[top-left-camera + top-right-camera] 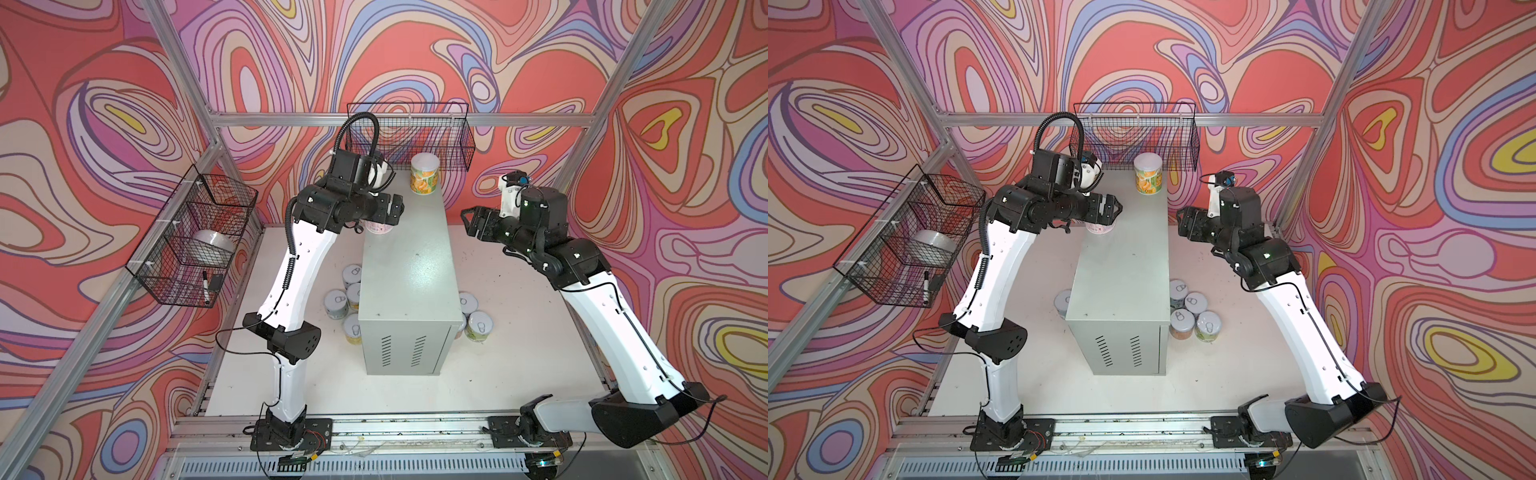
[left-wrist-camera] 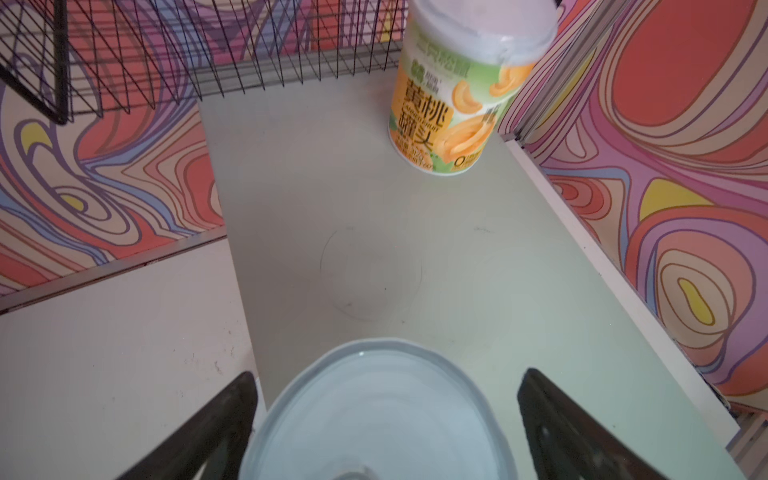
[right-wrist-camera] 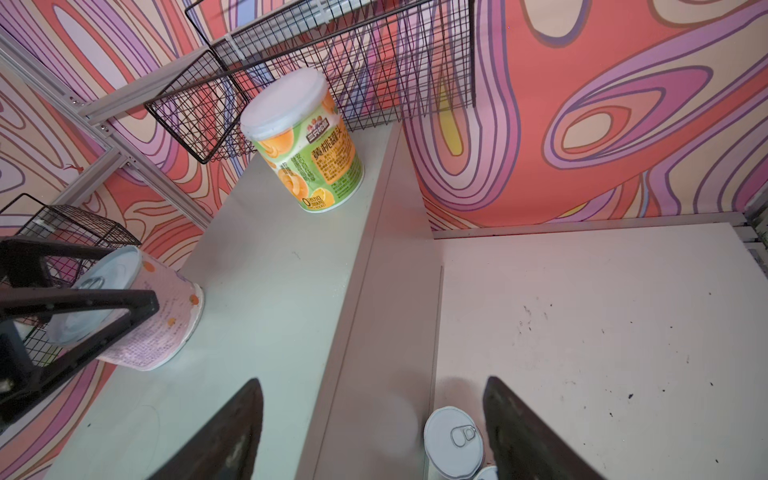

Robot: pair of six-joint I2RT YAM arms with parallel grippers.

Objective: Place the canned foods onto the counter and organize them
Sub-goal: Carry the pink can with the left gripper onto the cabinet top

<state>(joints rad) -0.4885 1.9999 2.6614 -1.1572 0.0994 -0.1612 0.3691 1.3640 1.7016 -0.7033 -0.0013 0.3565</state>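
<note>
The counter (image 1: 409, 266) (image 1: 1121, 266) stands mid-table. At its far end an orange-and-green can (image 1: 424, 173) (image 1: 1148, 173) (image 2: 457, 104) (image 3: 307, 149) stands upright. A pink can (image 1: 379, 227) (image 1: 1100, 227) (image 3: 158, 316) sits at the counter's left edge, silver lid (image 2: 374, 415) up. My left gripper (image 1: 395, 212) (image 1: 1113, 210) (image 2: 386, 374) is open over it, one finger on either side, both apart from the can. My right gripper (image 1: 471, 222) (image 1: 1183, 222) (image 3: 374, 380) hangs open and empty by the counter's right edge. Below it a can (image 3: 454, 442) stands on the table.
Several cans stand on the white table (image 1: 519, 353) left of the counter (image 1: 336, 303) and right of it (image 1: 1196, 303). A wire basket (image 1: 409, 135) hangs on the back wall over the counter's far end. Another basket (image 1: 195, 232) on the left wall holds a white roll (image 1: 214, 245).
</note>
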